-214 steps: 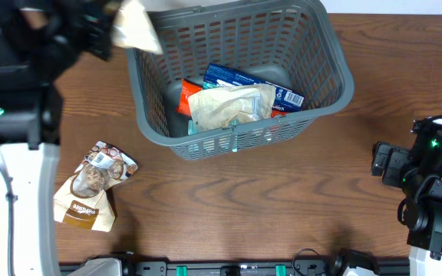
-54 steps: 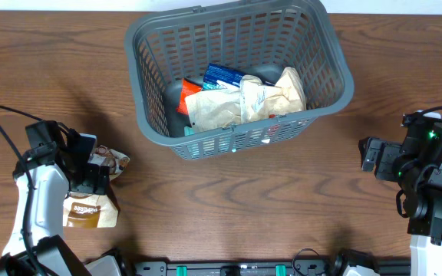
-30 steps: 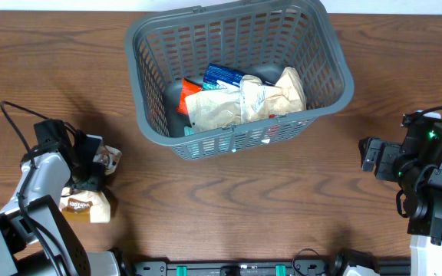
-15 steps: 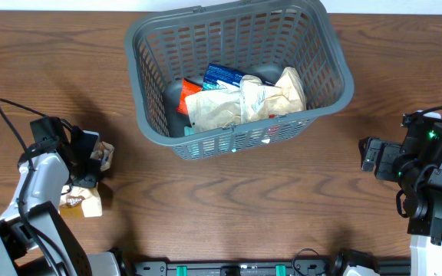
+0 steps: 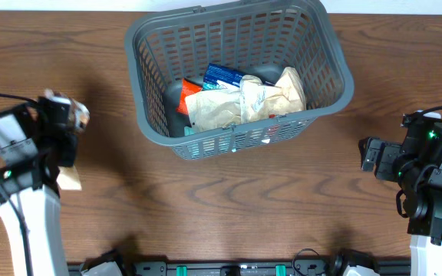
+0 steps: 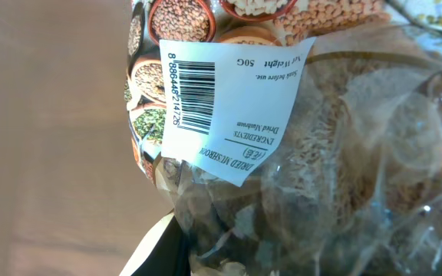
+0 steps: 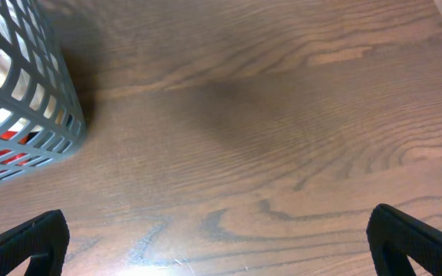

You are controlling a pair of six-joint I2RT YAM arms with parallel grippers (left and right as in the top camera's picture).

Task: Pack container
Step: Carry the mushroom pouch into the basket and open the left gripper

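The container (image 5: 336,84), a large dark grey lattice basket, stands at the top centre and holds a crumpled beige pack (image 5: 240,103), a blue pack (image 5: 232,77) and a red one. My left gripper (image 5: 61,144) is shut on a clear dried-mushroom snack pack (image 5: 75,116) and holds it off the table, left of the basket. In the left wrist view the pack (image 6: 313,146) with its barcode label fills most of the frame and one dark finger (image 6: 163,257) shows beneath it. My right gripper (image 5: 368,157) is open and empty at the right; in its wrist view (image 7: 221,257) the jaws stand wide apart over bare wood.
The basket's near right corner (image 7: 21,107) shows at the left edge of the right wrist view. The wooden table (image 5: 229,199) lies bare in front of the basket. A black rail runs along the table's front edge.
My left gripper has lifted the mushroom pack off the table and raised it; the arm had come down and across to reach it. The right arm and the basket have not moved.
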